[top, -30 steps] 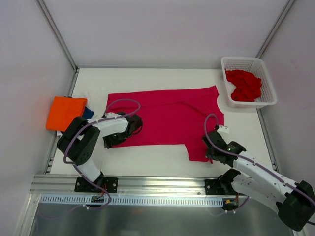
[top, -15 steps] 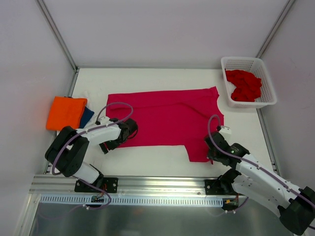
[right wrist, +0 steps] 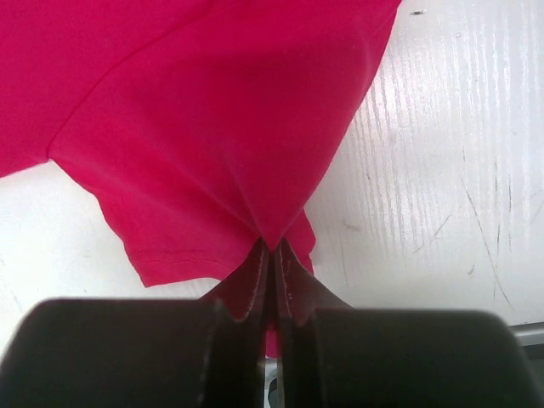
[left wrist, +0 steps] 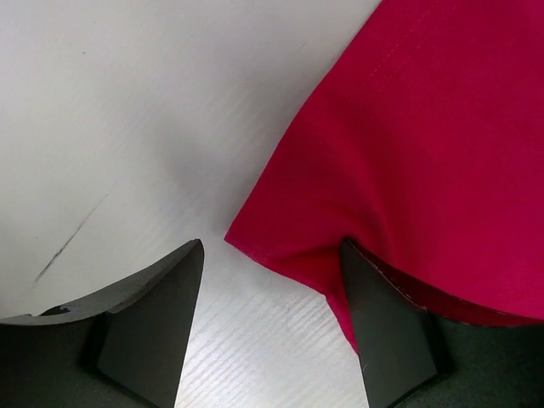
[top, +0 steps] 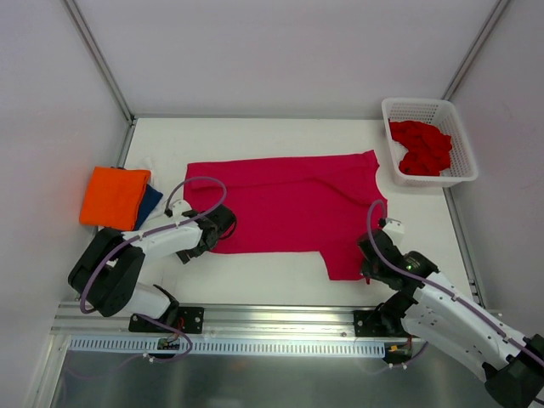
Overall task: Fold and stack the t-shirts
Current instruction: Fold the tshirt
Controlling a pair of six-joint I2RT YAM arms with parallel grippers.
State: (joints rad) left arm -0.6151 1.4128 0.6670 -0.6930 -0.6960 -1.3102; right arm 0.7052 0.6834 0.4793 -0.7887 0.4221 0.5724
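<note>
Nearest, at the front edge of the counter (top: 272, 136): right hand (right wrist: 270, 246) is closed, pinching the crimson-pink t-shirt (right wrist: 212, 127) at the near right sleeve area. The cloth pulls up into a small peak right at the fingertips in the right wrist view. In the top view that hand (top: 371, 259) sits at the shirt's near right edge.

Left hand (left wrist: 270, 251) is open with jaws spread wide. The shirt's near left corner (left wrist: 425, 153) lies flat on the counter between the two fingers. The cloth reaches the right finger and the other finger stands on bare counter (no grip here). From above, this hand (top: 218, 228) is at the shirt's left bottom corner.

The crimson-pink t-shirt (top: 289, 204) is spread out flat mid-counter, lying sideways with one sleeve sticking toward the near edge.

Left of it, a folded orange t-shirt (top: 115, 195) sits on top of a dark blue t-shirt (top: 154, 196), only a sliver of which shows.

Far right corner: a white lattice basket (top: 425, 104) holds crumpled red t-shirts (top: 421, 146); I cannot count them.
</note>
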